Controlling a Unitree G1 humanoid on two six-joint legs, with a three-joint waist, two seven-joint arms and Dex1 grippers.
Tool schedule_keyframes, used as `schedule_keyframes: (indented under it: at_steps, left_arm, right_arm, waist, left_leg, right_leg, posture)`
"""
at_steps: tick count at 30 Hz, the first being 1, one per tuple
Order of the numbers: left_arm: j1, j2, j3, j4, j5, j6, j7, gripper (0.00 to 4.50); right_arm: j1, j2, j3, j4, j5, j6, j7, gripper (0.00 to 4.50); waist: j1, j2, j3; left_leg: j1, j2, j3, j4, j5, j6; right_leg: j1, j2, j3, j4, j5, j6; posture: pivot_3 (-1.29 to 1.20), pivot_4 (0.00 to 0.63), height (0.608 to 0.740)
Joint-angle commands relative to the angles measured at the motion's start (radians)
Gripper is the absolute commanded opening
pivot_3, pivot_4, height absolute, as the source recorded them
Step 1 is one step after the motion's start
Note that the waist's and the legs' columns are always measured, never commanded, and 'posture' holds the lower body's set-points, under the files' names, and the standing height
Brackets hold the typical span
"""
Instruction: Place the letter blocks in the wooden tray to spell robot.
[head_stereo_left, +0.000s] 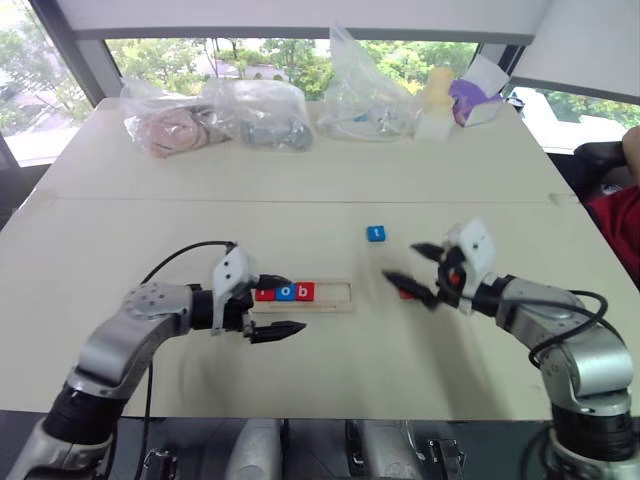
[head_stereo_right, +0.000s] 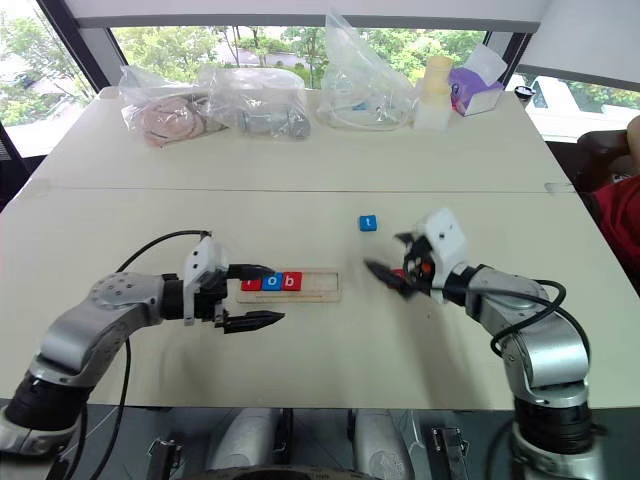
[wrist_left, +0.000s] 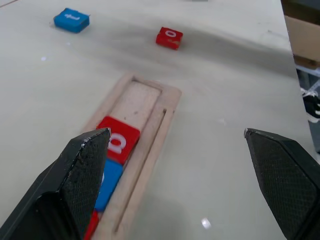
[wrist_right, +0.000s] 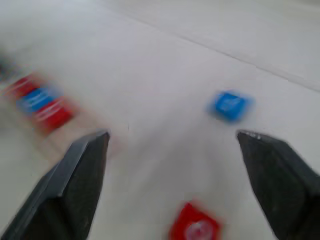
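The counter (head_stereo_left: 300, 190) carries one wooden tray (head_stereo_left: 335, 296), five letter blocks, and at its far edge several clear bags (head_stereo_left: 255, 112); two claws hang over its near half.

The wooden tray lies with its long axis running left to right across the counter, between the two arms; the left claw (head_stereo_left: 272, 306) sits at the tray's left end, its far finger over the end of the tray and its near finger just in front of the tray's near rim, pointing along the tray toward the right; its fingers stand wide apart and hold nothing.

Three blocks fill the left part of the tray, touching in a row: a red one (head_stereo_left: 265, 293), a blue o (head_stereo_left: 286, 292), a red b (head_stereo_left: 305, 291); the right part of the tray is bare wood.

Two blocks lie loose on the counter: a red o (wrist_left: 169, 38) well to the right of the tray, just beneath the right claw (head_stereo_left: 413, 270); a blue t (head_stereo_left: 375, 233) farther back, near that claw and apart from it.

The right claw points toward the left, its fingers spread apart and empty.
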Motion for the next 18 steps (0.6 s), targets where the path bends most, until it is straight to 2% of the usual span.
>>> schedule_keyframes:
  at_steps: [1,5,11,13,16,18]
  left_arm:
    - [0.037,0.048,0.06,-0.062,-0.037,-0.011,-0.04,4.5]
    - [0.089,0.118,0.053,-0.117,-0.008,-0.027,-0.066,4.5]
    - [0.103,0.1,0.065,-0.161,-0.025,0.002,-0.008,4.5]
    - [0.105,0.099,0.054,-0.165,-0.014,0.001,0.002,4.5]
    - [0.106,0.109,0.053,-0.177,-0.012,0.009,0.01,4.5]
    - [0.104,0.118,0.069,-0.188,-0.028,0.027,0.013,4.5]
  right_arm:
    - [-0.054,-0.073,0.066,0.246,-0.068,-0.331,0.197,4.16]
    - [-0.173,-0.079,0.136,0.511,-0.127,-0.538,0.284,4.16]
    - [-0.317,-0.047,0.22,0.788,-0.213,-0.774,0.344,4.16]
    - [-0.353,-0.031,0.234,0.861,-0.213,-0.801,0.375,4.16]
    - [-0.366,-0.028,0.249,0.923,-0.202,-0.823,0.453,3.31]
    - [-0.367,-0.029,0.251,0.935,-0.198,-0.826,0.476,2.17]
  waist:
    - [-0.005,0.0,0.0]
    - [-0.012,0.0,0.001]
    - [-0.001,0.0,0.001]
    - [0.001,0.0,0.001]
    - [0.002,0.0,0.001]
    - [0.002,0.0,0.001]
  left_leg:
    - [0.0,0.0,0.002,0.001,0.0,0.0]
    - [0.001,0.001,0.003,0.003,0.0,0.0]
    - [0.001,0.001,0.002,0.003,0.0,0.0]
    - [0.001,0.001,0.002,0.003,0.0,0.0]
    - [0.001,0.001,0.002,0.003,0.0,0.0]
    - [0.002,0.001,0.001,0.003,0.0,0.0]
  right_leg:
    - [0.0,0.0,0.001,0.0,0.0,0.0]
    - [0.001,0.0,0.002,0.001,-0.001,-0.004]
    - [0.001,0.0,0.002,0.001,0.001,0.0]
    - [0.001,-0.001,0.002,0.001,0.001,0.0]
    - [0.001,-0.001,0.002,0.001,0.001,-0.001]
    - [0.003,-0.001,0.002,0.001,0.001,-0.001]
  posture:
    - [0.0,0.15,0.735]
    - [0.0,0.15,0.735]
    - [0.0,0.15,0.735]
    - [0.0,0.15,0.735]
    - [0.0,0.15,0.735]
    - [0.0,0.15,0.735]
